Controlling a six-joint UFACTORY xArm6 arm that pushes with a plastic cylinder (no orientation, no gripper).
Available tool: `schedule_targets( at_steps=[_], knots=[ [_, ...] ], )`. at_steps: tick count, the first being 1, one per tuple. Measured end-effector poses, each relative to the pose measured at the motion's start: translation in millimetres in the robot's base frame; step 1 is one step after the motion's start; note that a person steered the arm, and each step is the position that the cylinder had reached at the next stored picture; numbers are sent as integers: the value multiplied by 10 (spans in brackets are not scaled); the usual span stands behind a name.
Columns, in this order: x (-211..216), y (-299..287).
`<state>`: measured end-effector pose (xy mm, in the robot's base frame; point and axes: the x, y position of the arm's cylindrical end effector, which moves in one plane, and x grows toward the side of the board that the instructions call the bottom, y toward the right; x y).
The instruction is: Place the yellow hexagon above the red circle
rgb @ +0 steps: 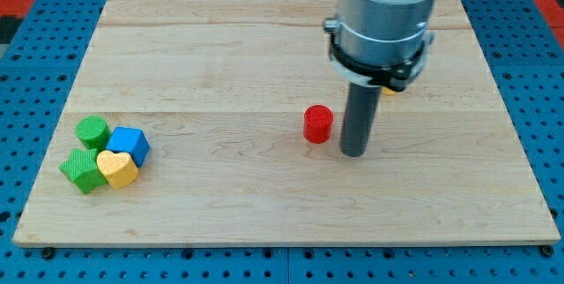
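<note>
The red circle [318, 124] stands near the middle of the wooden board [264, 55]. My tip [353, 153] rests on the board just to the view's right of the red circle and slightly lower, a small gap apart. A sliver of a yellow block [389, 91] shows to the right of the rod, behind the arm's grey body; its shape cannot be made out. It lies up and to the right of the red circle.
A cluster sits at the view's lower left: a green round block [92, 131], a blue block [129, 144], a green block [82, 170] and a yellow heart [117, 169]. The arm's grey body [385, 19] covers the board's upper right.
</note>
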<state>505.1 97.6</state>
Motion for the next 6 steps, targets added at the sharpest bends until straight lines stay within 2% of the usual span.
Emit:
schedule_targets(
  at_steps=[2, 6],
  knots=[
    [-567, 1227],
    [-638, 1337]
  ],
)
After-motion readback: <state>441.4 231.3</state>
